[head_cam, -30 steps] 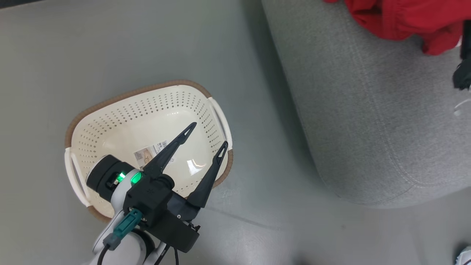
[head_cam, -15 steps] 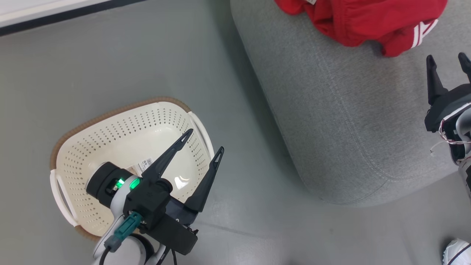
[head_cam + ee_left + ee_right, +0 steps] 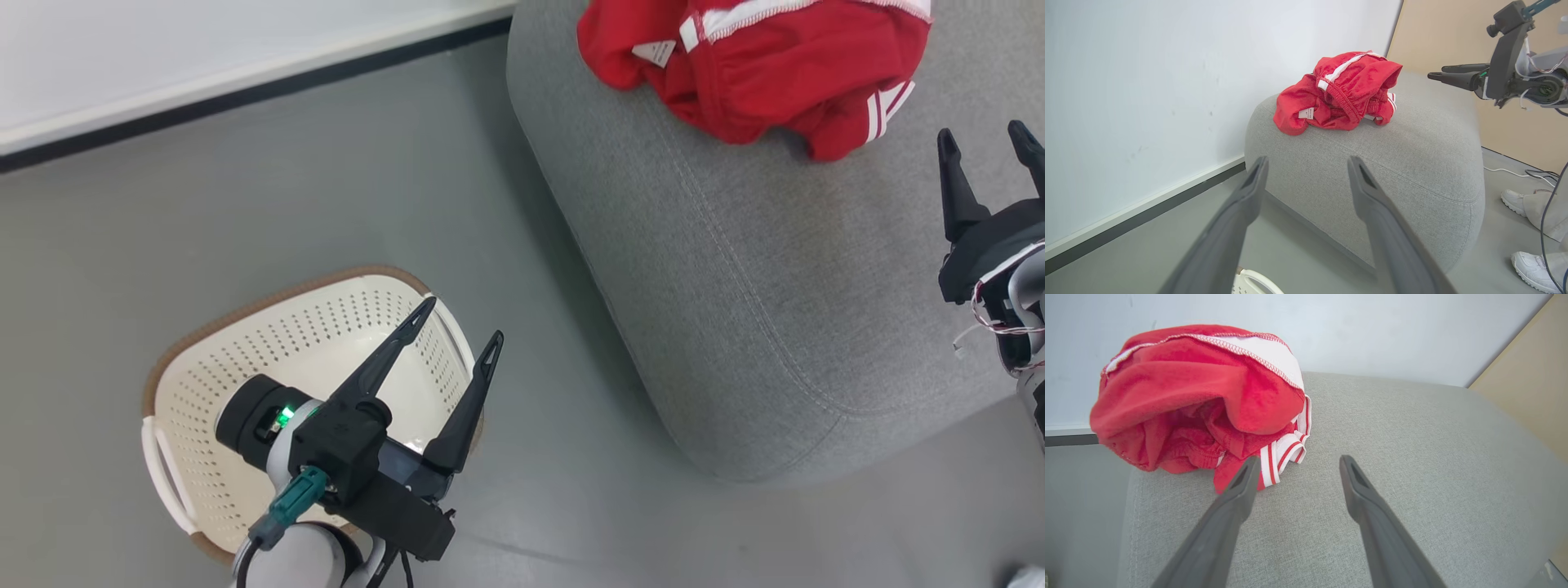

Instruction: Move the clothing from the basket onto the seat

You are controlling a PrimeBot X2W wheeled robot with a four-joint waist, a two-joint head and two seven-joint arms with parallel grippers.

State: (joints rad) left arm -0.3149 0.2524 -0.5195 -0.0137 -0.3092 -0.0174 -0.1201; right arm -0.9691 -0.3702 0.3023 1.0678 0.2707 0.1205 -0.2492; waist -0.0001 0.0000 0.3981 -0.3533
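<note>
1. The red clothing (image 3: 759, 73) lies bunched on the far part of the grey seat (image 3: 775, 286).
2. The right gripper (image 3: 980, 131) hovers over the seat's right side, nearer than the heap and to its right. Its fingers are spread apart with nothing between them, tips aimed at the far side. The striped hem lies close beyond its left finger, not touching it.
3. The left gripper (image 3: 462, 319) hangs over the right part of the cream basket (image 3: 245, 343) on the floor, well apart from the clothing. Its fingers are spread wide and point far-right toward the seat.
4. The heap's long axis runs left to right, with a white label at the left end and the white-striped hem pointing right.
</note>
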